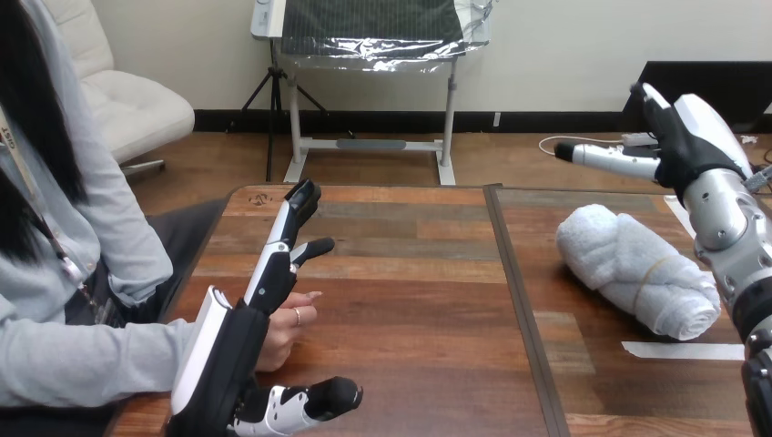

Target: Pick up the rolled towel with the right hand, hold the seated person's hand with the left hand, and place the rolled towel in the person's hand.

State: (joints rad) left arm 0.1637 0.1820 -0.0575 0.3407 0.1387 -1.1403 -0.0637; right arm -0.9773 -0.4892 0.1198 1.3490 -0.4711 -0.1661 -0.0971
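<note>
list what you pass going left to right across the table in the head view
left hand → table seam → rolled towel. Left out: the person's hand, which overlaps the left hand, and the right hand, which spans the same stretch as the rolled towel.

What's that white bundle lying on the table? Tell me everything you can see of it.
It is a white towel, fluffy-looking, rolled into a thick cylinder with a thin band round it. It lies on its side on the wooden table, slanting from far left to near right, a strip of white tape near its closer end. Only the table touches it; the robot's right hand is raised above, apart.
</note>
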